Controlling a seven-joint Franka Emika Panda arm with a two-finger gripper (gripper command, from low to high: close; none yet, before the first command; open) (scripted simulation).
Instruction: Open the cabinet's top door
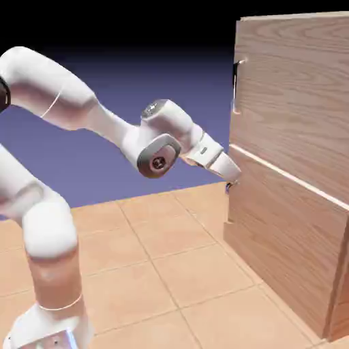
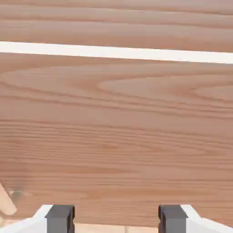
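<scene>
top door (image 1: pixel 293 102): upper panel of the cabinet (image 1: pixel 286 235), above the pale seam (image 1: pixel 290 176); it appears closed.

nearest in the hand view, the gripper (image 2: pixel 117 219) has its two grey fingertips standing apart, with a gap between them and nothing held. in the exterior view the hand (image 1: pixel 225 167) is low, beside the lower panel's near edge and below the seam. whether it touches the wood cannot be told. a pale, rod-like piece (image 2: pixel 6 202) shows at the hand view's lower left; its identity is uncertain.

beyond the fingertips lies wood grain, crossed by the seam near the top of the hand view. the top door's handle (image 1: pixel 236 87), an upright bar close to the panel's edge on the exterior view's left, is not seen in the hand view.

step in hand, as judged: approach to the handle, with the opening yet to begin. the hand should back off slightly from the panel, rise past the seam, then line up so that one finger passes each side of the bar. closing should wait until the bar is well between the fingers. the pull should then follow the door's swing; a straight pull could slip off. gripping at the present height risks working the wrong panel.
</scene>
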